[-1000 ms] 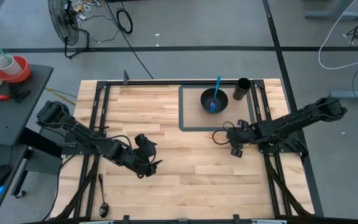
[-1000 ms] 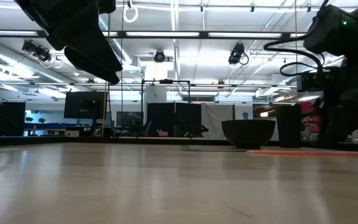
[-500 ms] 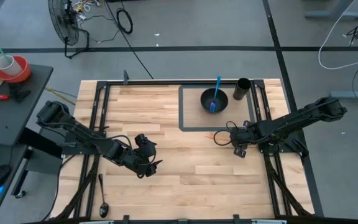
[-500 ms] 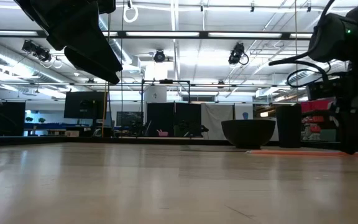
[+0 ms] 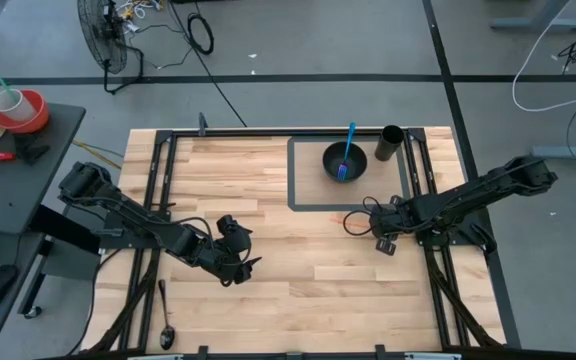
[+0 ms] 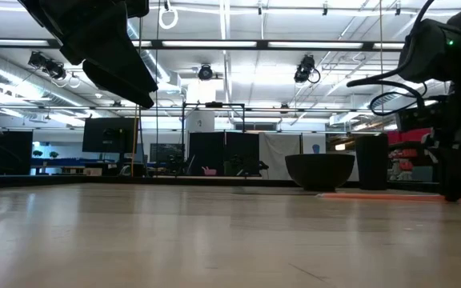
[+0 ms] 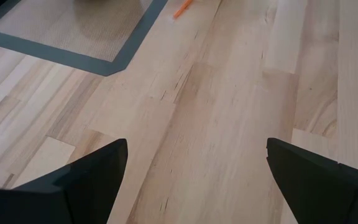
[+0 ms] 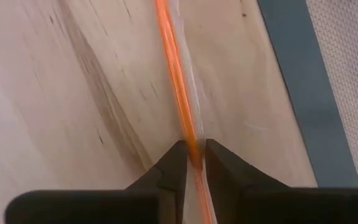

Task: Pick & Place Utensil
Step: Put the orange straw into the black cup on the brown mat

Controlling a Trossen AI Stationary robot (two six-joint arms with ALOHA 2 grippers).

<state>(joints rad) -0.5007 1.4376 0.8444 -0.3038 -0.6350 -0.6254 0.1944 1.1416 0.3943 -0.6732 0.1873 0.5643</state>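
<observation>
A thin orange utensil [image 8: 174,74] lies flat on the wooden table just near of the dark-bordered mat; the high view shows a bit of it [image 5: 349,214]. My right gripper [image 8: 192,163] is down at the table, shut on its handle; it also shows in the high view [image 5: 383,241] and low view [image 6: 454,186]. My left gripper [image 7: 194,180] hovers open above bare wood left of centre [image 5: 236,262], touching nothing. A black bowl [image 5: 345,160] on the mat holds a blue utensil [image 5: 347,150]. My right gripper pinches the orange utensil's thin handle [image 8: 188,138] between its two fingertips. The fingers come from above, pointing down, one on each side of the handle. The utensil lies along the tabletop; its far part runs on ahead of the fingers.
A black cup [image 5: 391,143] stands at the mat's far right corner. A black spoon [image 5: 164,312] lies at the table's near left corner. The mat's dark border [image 8: 303,81] runs close beside the orange utensil. Bare wood stretches between the two arms.
My right gripper has moved down to the tabletop and slightly toward the table's right and near edges, ending at the orange utensil.
</observation>
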